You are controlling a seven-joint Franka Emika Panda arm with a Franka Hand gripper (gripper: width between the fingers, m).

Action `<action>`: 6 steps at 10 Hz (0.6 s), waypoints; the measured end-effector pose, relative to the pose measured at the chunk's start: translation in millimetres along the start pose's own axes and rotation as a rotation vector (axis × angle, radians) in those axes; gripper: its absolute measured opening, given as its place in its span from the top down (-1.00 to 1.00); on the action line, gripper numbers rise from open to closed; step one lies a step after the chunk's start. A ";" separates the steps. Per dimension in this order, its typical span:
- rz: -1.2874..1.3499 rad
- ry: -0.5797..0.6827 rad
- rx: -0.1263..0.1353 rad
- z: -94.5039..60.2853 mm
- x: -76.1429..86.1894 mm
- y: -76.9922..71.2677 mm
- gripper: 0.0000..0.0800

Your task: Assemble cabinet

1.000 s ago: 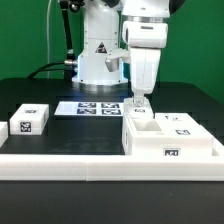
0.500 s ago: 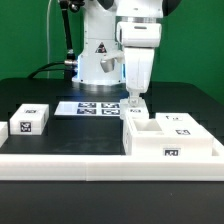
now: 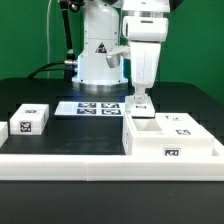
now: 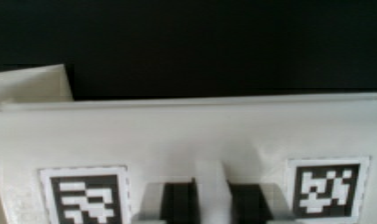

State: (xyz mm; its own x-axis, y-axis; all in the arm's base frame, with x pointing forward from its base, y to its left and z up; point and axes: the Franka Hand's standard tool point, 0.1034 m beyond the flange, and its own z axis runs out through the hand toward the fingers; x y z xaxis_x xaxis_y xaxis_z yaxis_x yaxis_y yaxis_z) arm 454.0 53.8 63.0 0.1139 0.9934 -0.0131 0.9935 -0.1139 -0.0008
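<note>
End effector, closed almost fully; I see a small white tagged piece held in it. It hangs at the 11 o'clock corner of the cabinet, which rests on the surface.

Open counter at the sides, front and back blocked

Bare counter lies open behind the tagged cubes on the exterior view's left, and beyond the cabinet on its right. The long rail walls off the front edge. The robot base blocks the back middle, with the flat marker board before it.
</note>
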 end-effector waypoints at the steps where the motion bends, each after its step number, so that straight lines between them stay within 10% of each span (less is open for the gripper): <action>1: 0.000 0.000 0.000 0.1 0.3 0.1 0.82; 6: 0.004 0.002 0.009 5.5 0.1 4.7 0.82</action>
State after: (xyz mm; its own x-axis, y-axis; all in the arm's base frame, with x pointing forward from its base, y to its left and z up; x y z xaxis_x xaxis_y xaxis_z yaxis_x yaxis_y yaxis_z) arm 458.7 53.2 57.5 0.1175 0.9930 -0.0115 0.9930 -0.1176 -0.0101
